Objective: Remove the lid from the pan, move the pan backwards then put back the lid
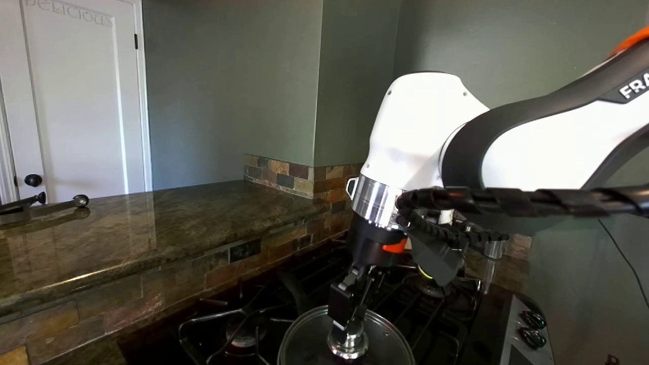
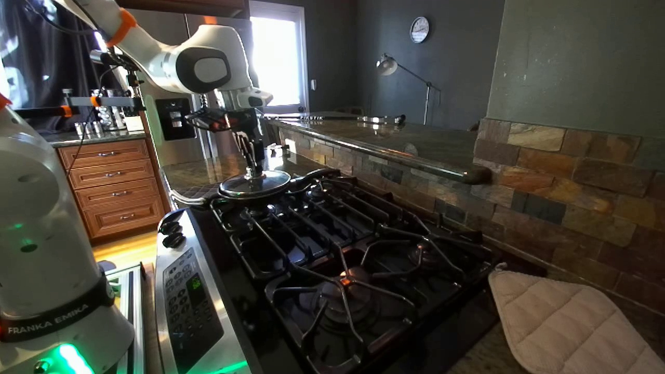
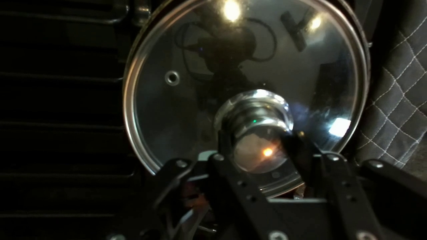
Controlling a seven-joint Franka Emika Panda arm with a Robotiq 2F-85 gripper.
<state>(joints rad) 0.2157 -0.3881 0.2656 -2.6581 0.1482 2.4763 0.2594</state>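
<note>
- My pincer (image 3: 259, 140) is pinching the lid (image 3: 247, 73) by its shiny knob (image 3: 260, 158).
- The lid sits on the pan (image 1: 294, 291).
- I see the pan on the stove (image 2: 241, 291), beside a stitched cloth (image 3: 397, 100).

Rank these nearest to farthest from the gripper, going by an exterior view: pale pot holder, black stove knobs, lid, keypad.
1. The lid: directly beneath the gripper.
2. The black stove knobs: on the silver control strip, toward the lid.
3. The keypad: farther along that strip, away from the lid.
4. The pale pot holder: beside the opposite end of the stove.
</note>
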